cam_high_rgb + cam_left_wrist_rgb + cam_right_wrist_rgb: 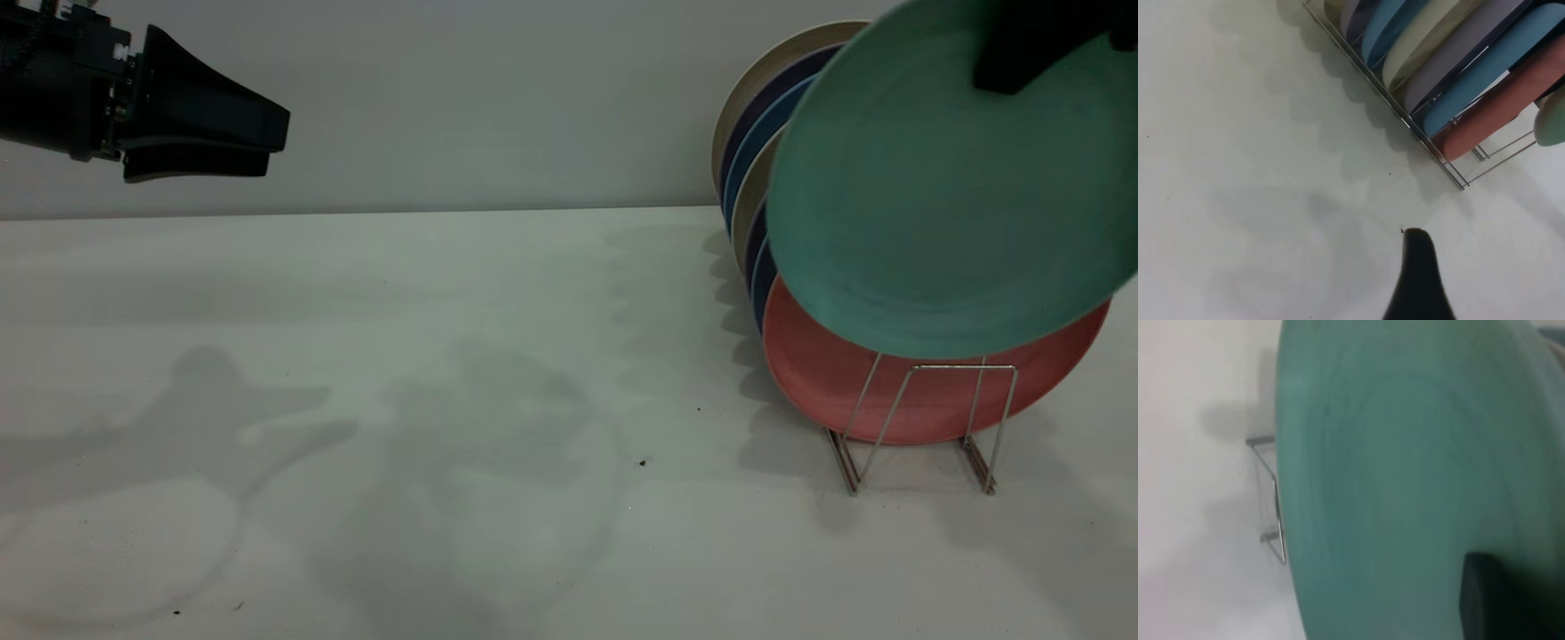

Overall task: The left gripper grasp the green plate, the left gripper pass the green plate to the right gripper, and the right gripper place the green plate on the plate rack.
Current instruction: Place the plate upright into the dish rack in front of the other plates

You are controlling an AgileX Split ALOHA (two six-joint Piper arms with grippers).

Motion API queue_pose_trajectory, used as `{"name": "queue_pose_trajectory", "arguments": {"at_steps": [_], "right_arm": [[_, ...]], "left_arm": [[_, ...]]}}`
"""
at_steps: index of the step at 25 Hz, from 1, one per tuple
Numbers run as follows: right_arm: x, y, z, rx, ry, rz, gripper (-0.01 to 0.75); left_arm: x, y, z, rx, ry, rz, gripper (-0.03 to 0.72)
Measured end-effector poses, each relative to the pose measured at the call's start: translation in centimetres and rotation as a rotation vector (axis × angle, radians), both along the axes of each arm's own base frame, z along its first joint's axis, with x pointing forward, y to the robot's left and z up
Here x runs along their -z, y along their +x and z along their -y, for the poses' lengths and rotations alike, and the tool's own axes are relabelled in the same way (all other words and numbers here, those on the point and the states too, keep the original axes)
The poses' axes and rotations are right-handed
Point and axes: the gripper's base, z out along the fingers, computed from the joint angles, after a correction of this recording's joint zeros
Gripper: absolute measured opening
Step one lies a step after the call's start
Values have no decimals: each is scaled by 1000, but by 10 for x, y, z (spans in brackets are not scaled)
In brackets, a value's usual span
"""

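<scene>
right hand (1022, 53) clamps green plate (942, 196) above rack (925, 418) | left hand (240, 147) almost fully open, empty, far off

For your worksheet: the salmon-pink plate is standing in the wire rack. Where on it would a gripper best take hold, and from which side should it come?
Grip the salmon-pink plate by its thin rim, probably at the exposed left edge. It stands on edge in the plate rack, so only the rim offers a pinch. The green plate, held by the right gripper, covers its top.
</scene>
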Motion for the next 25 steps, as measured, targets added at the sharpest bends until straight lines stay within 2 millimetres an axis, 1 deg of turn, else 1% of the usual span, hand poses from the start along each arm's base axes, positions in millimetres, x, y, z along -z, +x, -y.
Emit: {"name": "queue_pose_trajectory", "arguments": {"at_steps": [2, 23, 25], "right_arm": [[1, 0, 2, 8, 2, -3, 123], [-1, 3, 0, 48, 49, 26, 123], [1, 2, 1, 51, 50, 18, 123]], "left_arm": [[0, 0, 0, 0, 0, 0, 585], [0, 0, 0, -1, -1, -3, 585], [0, 0, 0, -1, -1, -3, 583]]}}
